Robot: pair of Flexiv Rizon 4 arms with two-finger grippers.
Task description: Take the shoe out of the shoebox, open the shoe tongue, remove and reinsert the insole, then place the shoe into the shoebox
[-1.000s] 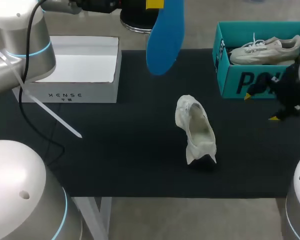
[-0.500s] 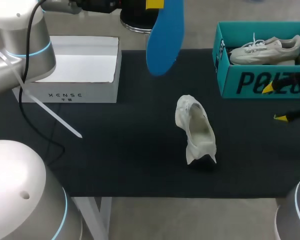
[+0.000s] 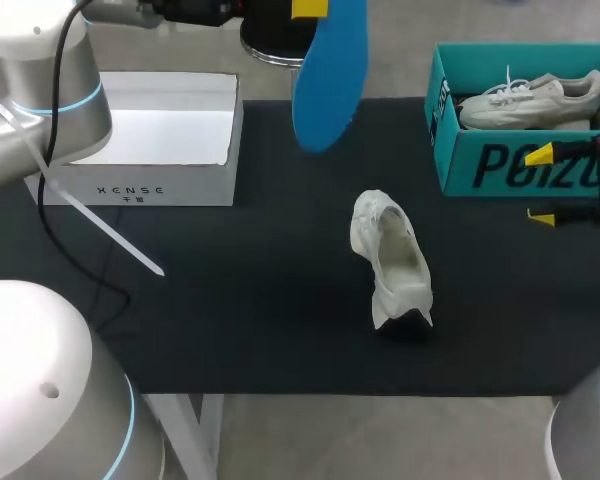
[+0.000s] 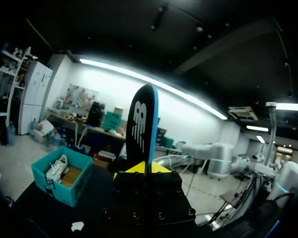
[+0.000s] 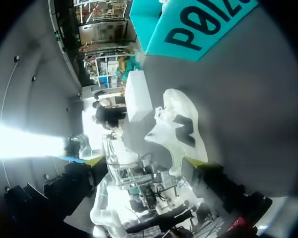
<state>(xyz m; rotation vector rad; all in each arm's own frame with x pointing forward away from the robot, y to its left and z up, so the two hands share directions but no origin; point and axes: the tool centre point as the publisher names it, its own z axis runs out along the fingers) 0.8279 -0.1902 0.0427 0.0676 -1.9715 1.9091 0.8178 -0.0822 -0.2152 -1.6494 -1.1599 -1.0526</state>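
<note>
- One insole (image 3: 330,75), blue with one black face: pinched at its end by the left gripper (image 4: 141,168), hanging high over the table's (image 3: 230,300) far side, likely kept clear for reinsertion.
- One shoe (image 3: 392,258), off-white, mid-table, mouth gaping upward, empty.
- Right gripper (image 3: 542,186): wide, empty, just before the teal shoebox (image 3: 480,165).

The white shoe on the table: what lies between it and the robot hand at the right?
Nothing: in the head view only bare black mat separates the white shoe from the open right hand.
</note>
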